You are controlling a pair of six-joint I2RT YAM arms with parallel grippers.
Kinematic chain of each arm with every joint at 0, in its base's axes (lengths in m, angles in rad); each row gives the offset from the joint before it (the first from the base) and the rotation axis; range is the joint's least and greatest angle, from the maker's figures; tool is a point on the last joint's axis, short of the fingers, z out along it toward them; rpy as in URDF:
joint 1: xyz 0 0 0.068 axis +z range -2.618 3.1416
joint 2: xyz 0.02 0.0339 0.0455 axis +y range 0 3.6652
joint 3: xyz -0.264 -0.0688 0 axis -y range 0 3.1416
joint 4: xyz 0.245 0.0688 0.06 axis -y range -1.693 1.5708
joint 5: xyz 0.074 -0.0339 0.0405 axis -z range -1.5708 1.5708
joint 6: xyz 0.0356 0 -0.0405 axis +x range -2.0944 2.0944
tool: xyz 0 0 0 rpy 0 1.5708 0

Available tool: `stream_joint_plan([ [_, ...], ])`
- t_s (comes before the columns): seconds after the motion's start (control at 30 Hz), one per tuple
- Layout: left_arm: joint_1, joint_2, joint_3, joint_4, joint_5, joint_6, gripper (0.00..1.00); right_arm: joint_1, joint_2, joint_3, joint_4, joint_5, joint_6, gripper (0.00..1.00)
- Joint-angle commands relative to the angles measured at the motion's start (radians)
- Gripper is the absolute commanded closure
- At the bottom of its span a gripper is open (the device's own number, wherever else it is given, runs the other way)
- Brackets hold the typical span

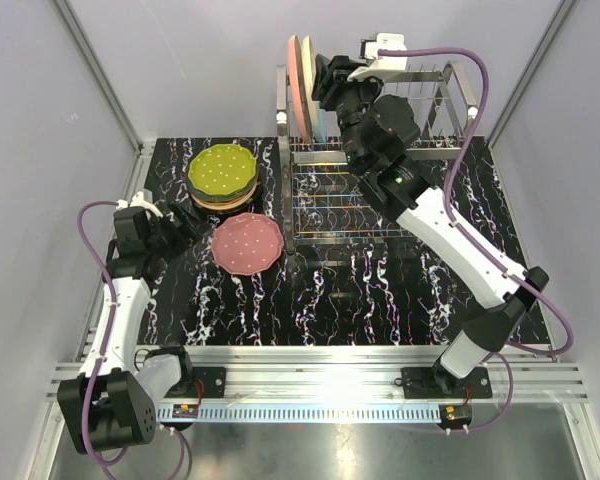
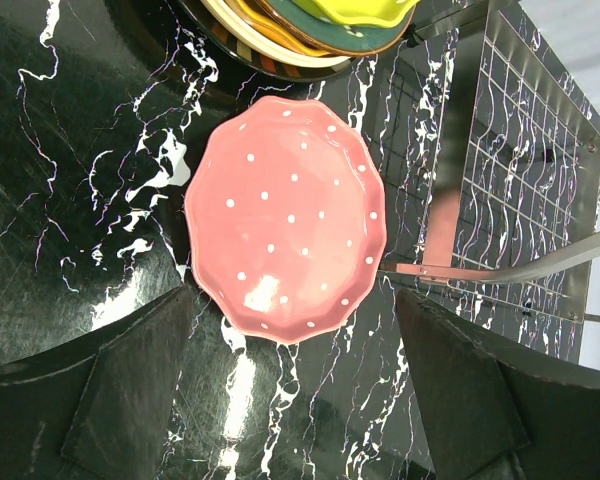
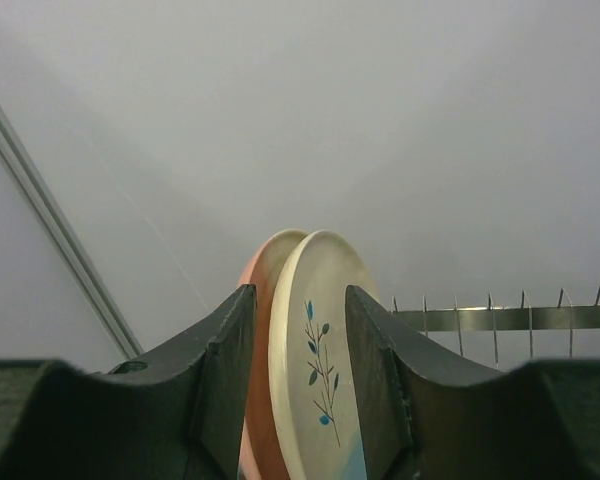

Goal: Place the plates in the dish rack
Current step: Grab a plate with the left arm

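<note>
The right tool (image 3: 300,292) is up at the top centre of the overhead view, at the far left end of the dish rack (image 1: 340,237). Its jaws stand part-way apart with two upright plates showing in the gap. In its wrist view, a cream plate with a blue sprig (image 3: 315,350) stands in front and a pink plate (image 3: 265,275) just behind it, face to face. Both fingers overlap the plates' edges, so I cannot tell whether the tool is pinching them or merely straddling them. To the right of the plates in that view, a row of thin tines (image 3: 490,315) rises from a metal rail. The left tool (image 2: 292,296) is at the left middle of the overhead view with its jaws spread wide and nothing between them. It hovers just left of a dotted pink plate (image 2: 285,215), which lies flat on the black marbled bench (image 1: 380,290) just left of the rack's near corner. Just beyond that plate, toward the upper left of the bench, is a stack of plates (image 1: 223,195) with a dotted green plate (image 1: 222,168) on top. The stack and the dotted pink plate lie close together, and I cannot tell whether their rims touch.
</note>
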Motion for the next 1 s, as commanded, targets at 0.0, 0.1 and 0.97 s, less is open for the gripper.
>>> stream_joint_plan([
  [0.0, 0.005, 0.004, 0.024, 0.041, 0.03, -0.009, 0.13, -0.001, -0.069, -0.029, 0.04, -0.044, 0.031, 0.52],
  [0.1, 0.005, 0.013, 0.024, 0.042, 0.037, -0.009, 0.12, 0.001, -0.132, -0.098, 0.06, -0.097, 0.031, 0.51],
  [0.97, 0.003, 0.217, 0.03, 0.013, 0.03, 0.031, 0.01, 0.025, -0.977, -0.949, -0.164, -0.656, 0.057, 0.53],
])
